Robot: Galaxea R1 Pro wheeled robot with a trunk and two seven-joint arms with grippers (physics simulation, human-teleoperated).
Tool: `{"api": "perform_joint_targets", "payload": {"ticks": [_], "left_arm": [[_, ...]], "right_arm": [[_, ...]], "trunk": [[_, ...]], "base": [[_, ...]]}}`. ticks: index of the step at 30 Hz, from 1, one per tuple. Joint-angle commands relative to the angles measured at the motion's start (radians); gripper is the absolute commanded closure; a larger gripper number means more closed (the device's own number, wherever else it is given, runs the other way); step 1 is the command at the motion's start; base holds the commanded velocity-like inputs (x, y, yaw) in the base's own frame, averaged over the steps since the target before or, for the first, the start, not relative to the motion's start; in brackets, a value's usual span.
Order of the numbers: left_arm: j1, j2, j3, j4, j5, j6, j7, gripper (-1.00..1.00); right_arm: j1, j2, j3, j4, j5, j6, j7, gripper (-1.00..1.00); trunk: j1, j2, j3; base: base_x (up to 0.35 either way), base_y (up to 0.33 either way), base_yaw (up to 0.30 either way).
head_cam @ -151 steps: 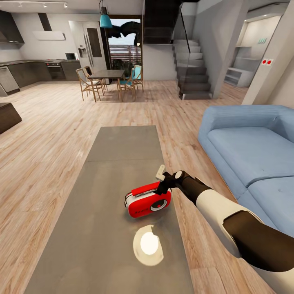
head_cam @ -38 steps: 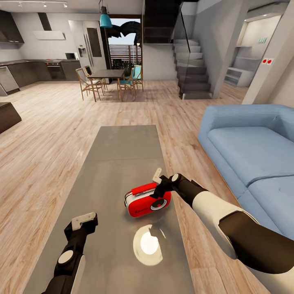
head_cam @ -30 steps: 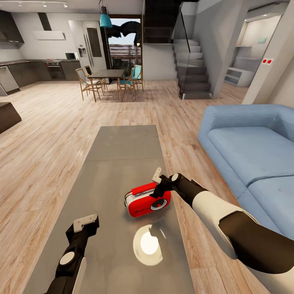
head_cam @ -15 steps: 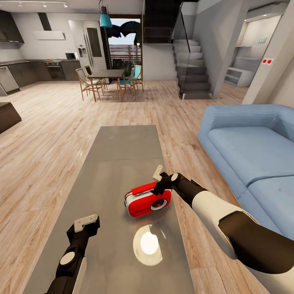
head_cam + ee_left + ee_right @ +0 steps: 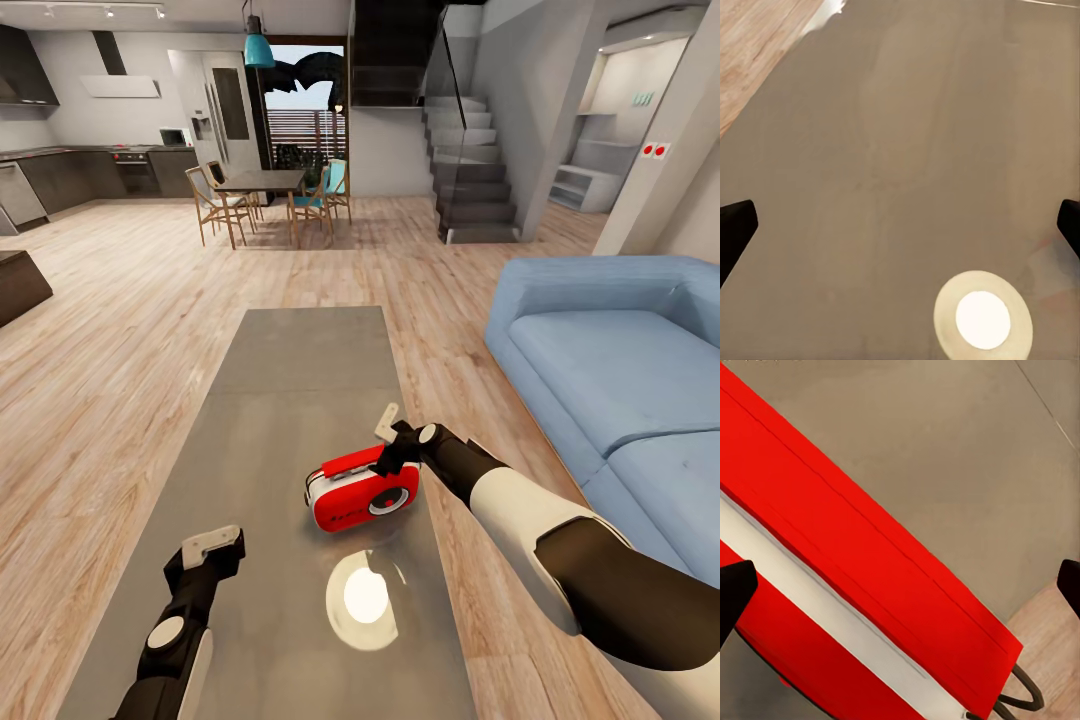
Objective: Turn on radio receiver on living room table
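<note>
Radio [image 5: 362,490]: red, white sides, round dial facing the camera; stands on the table toward its right edge, about midway along the length. In the right wrist view its red top and white side band [image 5: 847,607] sit close under the camera.
Table [image 5: 290,380]: long, low, glossy grey top; runs away from the robot across the wood floor [image 5: 110,340]. A bright round lamp reflection [image 5: 364,597] lies on the top, on the near side of the radio; it also shows in the left wrist view [image 5: 982,319].
Right gripper [image 5: 388,447]: over the radio's far right top corner, at the handle end. Dark fingertips [image 5: 735,589] sit at opposite edges of the wrist view, so the jaws stand wide; contact with the radio cannot be told.
Left gripper [image 5: 212,547]: over the table's near left part, well apart from the radio. Fingertips [image 5: 735,225] at the outer edges of its wrist view: spread wide, holding nothing.
Sofa [image 5: 610,370]: blue, right of the table.
Dining table [image 5: 260,182]: with chairs, far back.
Stairs [image 5: 470,170]: far right rear.
</note>
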State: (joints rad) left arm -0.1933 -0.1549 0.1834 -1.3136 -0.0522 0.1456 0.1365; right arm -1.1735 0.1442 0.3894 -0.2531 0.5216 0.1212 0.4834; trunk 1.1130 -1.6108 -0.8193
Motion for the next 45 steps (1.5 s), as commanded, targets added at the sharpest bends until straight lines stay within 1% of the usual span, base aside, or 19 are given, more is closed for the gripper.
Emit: {"api": "perform_joint_targets", "payload": {"ticks": [1, 34, 37, 40, 45], "left_arm": [[0.000, 0.000, 0.000, 0.000, 0.000, 0.000, 0.000, -1.00], [0.000, -0.001, -0.001, 0.002, 0.000, 0.004, -0.001, -1.00], [0.000, -0.001, -0.014, 0.001, 0.000, 0.004, -0.001, -1.00], [0.000, 0.001, -0.036, 0.000, 0.000, 0.004, -0.001, -1.00], [0.000, 0.000, -0.047, 0.000, 0.000, 0.005, -0.002, -1.00]], "right_arm": [[0.000, 0.000, -0.001, 0.000, 0.000, 0.000, 0.000, -1.00], [0.000, 0.000, -0.004, 0.000, 0.000, 0.000, 0.000, -1.00], [0.000, 0.000, -0.004, 0.000, 0.000, -0.003, 0.000, -1.00], [0.000, 0.000, -0.004, 0.000, 0.000, -0.016, 0.000, -1.00], [0.000, 0.000, -0.004, 0.000, 0.000, -0.026, 0.000, -1.00]], "trunk": [[0.000, 0.000, 0.000], [0.000, 0.000, 0.000], [0.000, 0.000, 0.000], [0.000, 0.000, 0.000], [0.000, 0.000, 0.000]], "base": [[0.000, 0.000, 0.000], [0.000, 0.000, 0.000], [0.000, 0.000, 0.000], [0.000, 0.000, 0.000], [0.000, 0.000, 0.000]]}}
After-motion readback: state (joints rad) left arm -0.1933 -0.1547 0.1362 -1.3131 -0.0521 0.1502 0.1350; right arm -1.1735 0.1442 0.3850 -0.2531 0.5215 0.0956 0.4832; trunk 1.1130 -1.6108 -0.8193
